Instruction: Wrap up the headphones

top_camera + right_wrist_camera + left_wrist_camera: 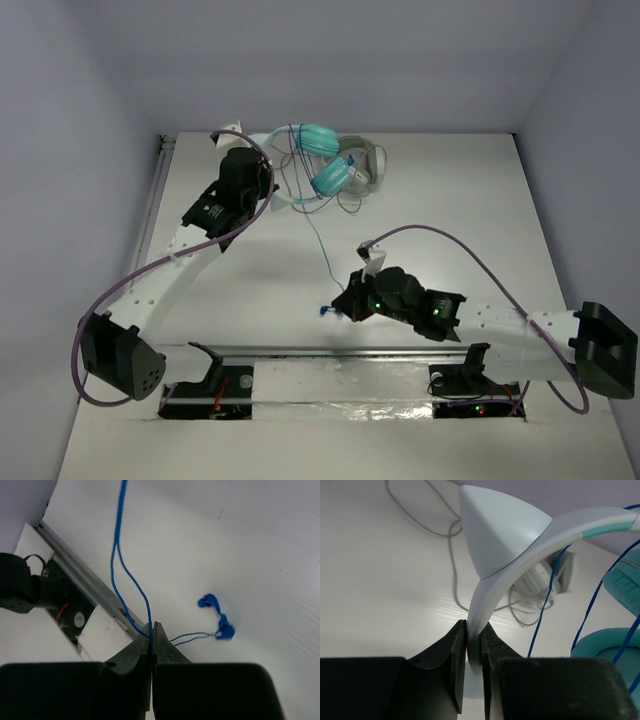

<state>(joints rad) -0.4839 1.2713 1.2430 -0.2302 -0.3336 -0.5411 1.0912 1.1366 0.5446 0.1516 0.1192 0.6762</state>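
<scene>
The teal headphones hang in the air over the back of the table, with a pale headband and teal ear cups. My left gripper is shut on the headband; in the top view the left gripper is just left of the cups. The thin blue cable runs from the headphones toward the front. My right gripper is shut on the blue cable near its earbud end. In the top view the right gripper is near the table's front edge.
Grey-white headphones with a grey cable lie just right of the teal pair. A metal rail runs along the front edge by the arm bases. Walls close the table at the back and on both sides.
</scene>
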